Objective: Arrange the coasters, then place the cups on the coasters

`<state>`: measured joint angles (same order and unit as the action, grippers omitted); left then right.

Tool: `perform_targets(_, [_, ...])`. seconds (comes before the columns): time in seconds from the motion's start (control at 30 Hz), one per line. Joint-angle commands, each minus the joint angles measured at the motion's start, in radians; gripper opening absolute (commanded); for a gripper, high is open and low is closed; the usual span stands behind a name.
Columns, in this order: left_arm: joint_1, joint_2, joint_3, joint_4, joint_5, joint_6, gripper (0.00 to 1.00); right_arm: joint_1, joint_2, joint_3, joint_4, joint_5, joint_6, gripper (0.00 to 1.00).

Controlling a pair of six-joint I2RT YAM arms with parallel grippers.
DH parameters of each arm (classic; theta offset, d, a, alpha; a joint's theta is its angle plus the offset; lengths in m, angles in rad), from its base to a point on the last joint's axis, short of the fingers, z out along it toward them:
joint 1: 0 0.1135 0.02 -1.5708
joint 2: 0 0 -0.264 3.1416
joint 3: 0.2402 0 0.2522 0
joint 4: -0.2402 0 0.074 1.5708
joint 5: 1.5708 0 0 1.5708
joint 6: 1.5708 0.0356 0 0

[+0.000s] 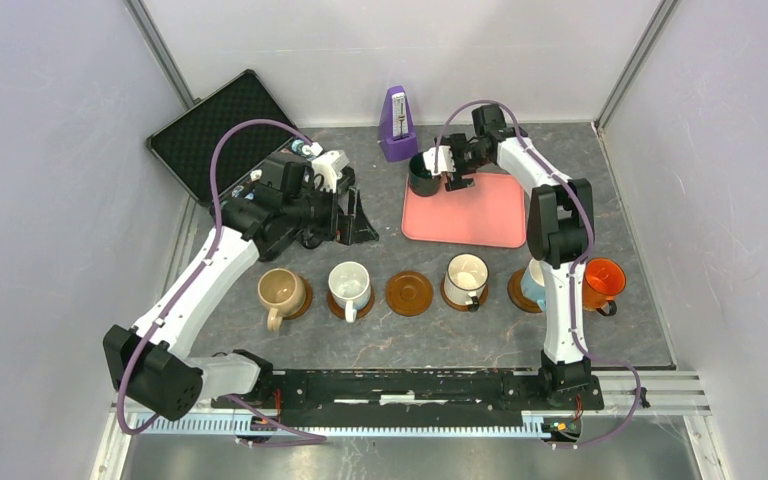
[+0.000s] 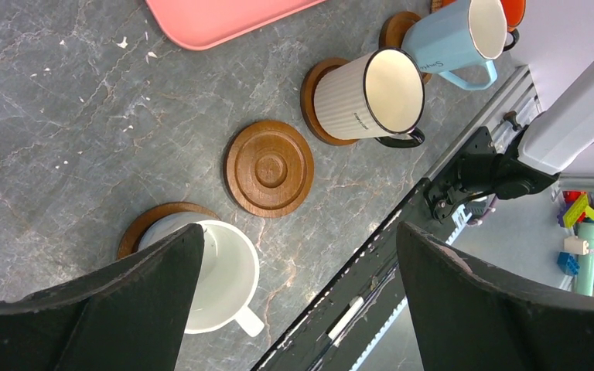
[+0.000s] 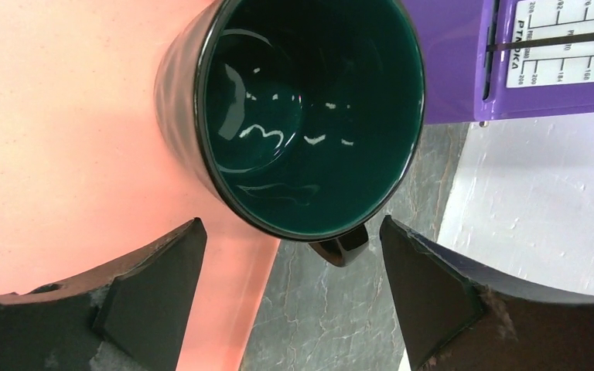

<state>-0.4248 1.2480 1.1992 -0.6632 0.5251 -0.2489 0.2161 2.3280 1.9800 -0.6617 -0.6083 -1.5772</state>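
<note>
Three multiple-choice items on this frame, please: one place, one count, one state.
1. Where does the dark green mug stand? A on a coaster; B on the pink tray's corner; C atop another mug.
2. How many coasters in the row lie bare? A none; B one; C three.
3. The right gripper's fingers are: A open; B shut on the mug; C out of view.
Answers: B, it sits on the tray beside the metronome; B, only the middle coaster lacks a mug; A, the fingers stand apart, clear of the mug.
</note>
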Motion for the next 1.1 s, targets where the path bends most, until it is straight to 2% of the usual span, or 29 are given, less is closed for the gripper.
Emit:
perform_targets(0.0, [0.006, 0.008, 0.042, 0.050, 0.007, 0.030, 1.00, 0.002, -0.039, -0.017, -0.042, -0.018, -0.057, 0.88])
perform_targets(0.33, [0.006, -0.005, 0.031, 0.061, 0.011, 0.028, 0.99, 0.003, -0.103, -0.062, -0.054, -0.049, 0.049, 0.73])
perform_targets(0.57, [0.007, -0.013, 0.024, 0.064, -0.014, 0.023, 0.97, 0.005, -0.145, -0.125, 0.090, -0.003, 0.399, 0.65])
perform_targets(0.7, [0.009, -0.003, 0.044, 0.065, -0.026, 0.031, 0.97, 0.006, -0.138, -0.123, 0.105, 0.025, 0.519, 0.59])
perform_targets(1.07, [0.012, 0.036, 0.101, 0.076, -0.044, 0.042, 0.97, 0.032, -0.115, -0.144, 0.092, 0.069, 0.520, 0.56])
